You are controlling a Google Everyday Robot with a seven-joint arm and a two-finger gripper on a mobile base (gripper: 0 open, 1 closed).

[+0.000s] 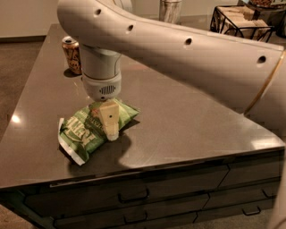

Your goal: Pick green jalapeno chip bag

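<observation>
The green jalapeno chip bag (84, 134) lies flat on the dark countertop (187, 120) near its front left part, light green with white lettering and whitish sealed ends. My gripper (110, 129) hangs straight down from the thick white arm and reaches down onto the right half of the bag, touching or nearly touching it. The arm and wrist cover part of the bag's far edge.
A brown drink can (71, 54) stands at the back left of the counter, partly behind the wrist. A metal cylinder (170, 10) stands at the far edge. A wire rack (241, 22) is at the back right. Drawers (134, 197) run under the counter's front edge.
</observation>
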